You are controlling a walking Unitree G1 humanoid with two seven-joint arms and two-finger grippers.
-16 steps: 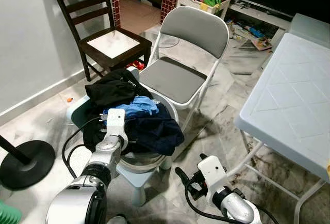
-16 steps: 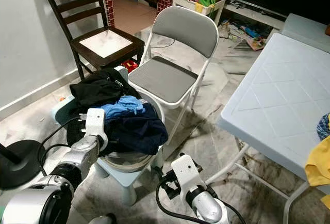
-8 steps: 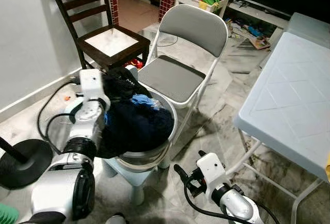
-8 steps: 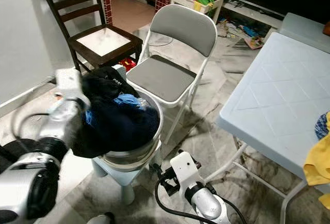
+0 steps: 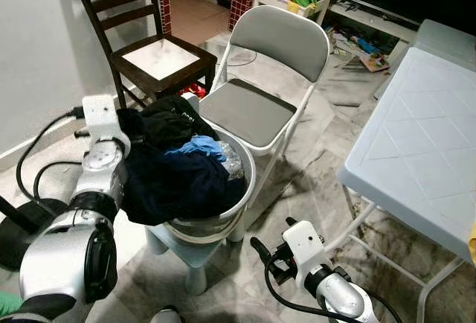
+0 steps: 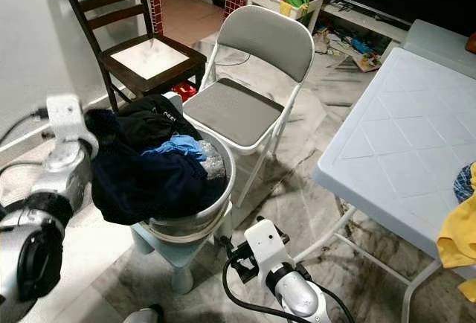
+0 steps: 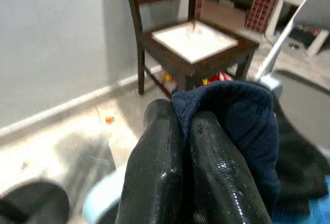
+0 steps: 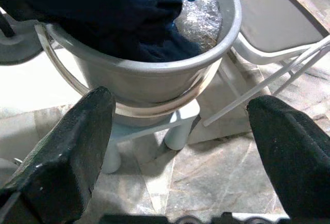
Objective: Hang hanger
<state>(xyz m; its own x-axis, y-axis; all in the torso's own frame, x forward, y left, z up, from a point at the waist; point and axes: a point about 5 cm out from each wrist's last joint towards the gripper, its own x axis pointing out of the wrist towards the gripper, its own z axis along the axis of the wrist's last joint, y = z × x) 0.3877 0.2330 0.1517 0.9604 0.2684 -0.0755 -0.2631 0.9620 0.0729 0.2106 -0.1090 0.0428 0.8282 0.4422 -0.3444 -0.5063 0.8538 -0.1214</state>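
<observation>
left hand point(image 7: 180, 131) is clamped on the navy garment point(image 5: 175, 185), which trails right into the bucket point(image 5: 239, 196); your right hand point(image 8: 180, 131), fingers apart, sits lower.

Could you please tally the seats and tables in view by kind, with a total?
Dark wooden chair: 1
Grey folding chair: 1
Light blue stool under the laundry bucket: 1
Light blue table: 1
Total: 4

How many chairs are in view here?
2. A dark wooden chair stands by the wall, and a grey folding chair stands beside it, just behind the laundry bucket. Others may lie beyond the frame.
</observation>
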